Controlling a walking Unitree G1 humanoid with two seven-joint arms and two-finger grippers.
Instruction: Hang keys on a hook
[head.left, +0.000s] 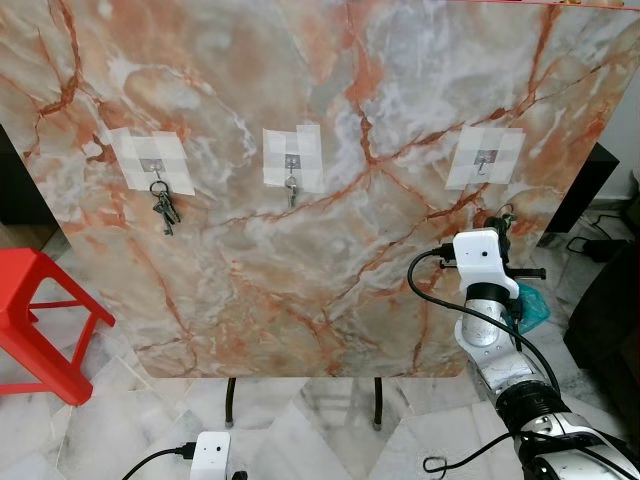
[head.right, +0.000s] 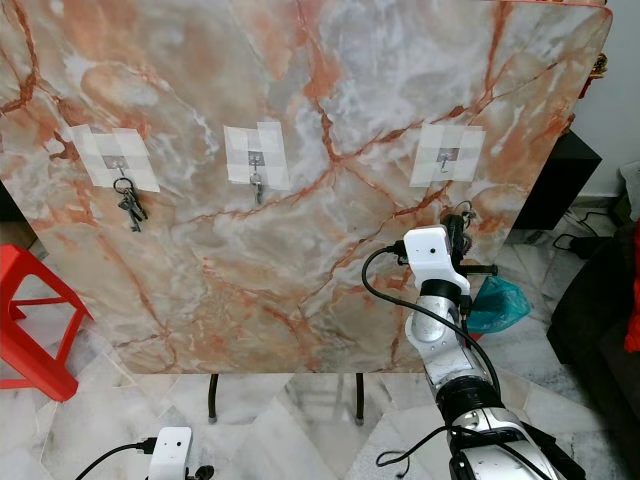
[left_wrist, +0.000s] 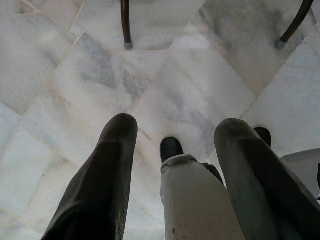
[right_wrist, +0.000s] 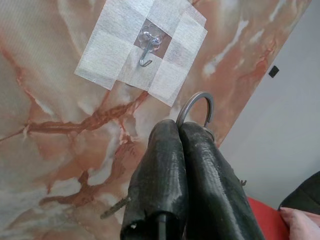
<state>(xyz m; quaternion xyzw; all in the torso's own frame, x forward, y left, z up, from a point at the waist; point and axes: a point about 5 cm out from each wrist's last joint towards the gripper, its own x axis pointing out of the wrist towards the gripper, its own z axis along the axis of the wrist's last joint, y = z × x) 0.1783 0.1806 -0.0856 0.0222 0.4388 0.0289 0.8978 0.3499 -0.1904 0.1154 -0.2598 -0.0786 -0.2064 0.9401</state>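
An upright marble board (head.left: 320, 180) carries three small metal hooks on white tape patches. The left hook holds a key bunch (head.left: 165, 208), the middle hook (head.left: 291, 166) holds a single key (head.left: 291, 190), and the right hook (head.left: 485, 158) is bare. My right gripper (head.left: 497, 228) is raised just below and right of the bare hook, shut on a key ring (right_wrist: 196, 106); the ring sticks up past the fingertips and a key tip pokes out beside the fingers. My left gripper (left_wrist: 175, 135) hangs low over the floor, open, with nothing between its fingers.
A red plastic stool (head.left: 40, 320) stands at the left of the board. The board's dark legs (head.left: 230, 400) rest on a marble tile floor. A teal bag (head.left: 530, 305) and dark furniture (head.left: 610, 320) lie to the right. My right gripper's fingers (right_wrist: 300, 222) show in the right wrist view.
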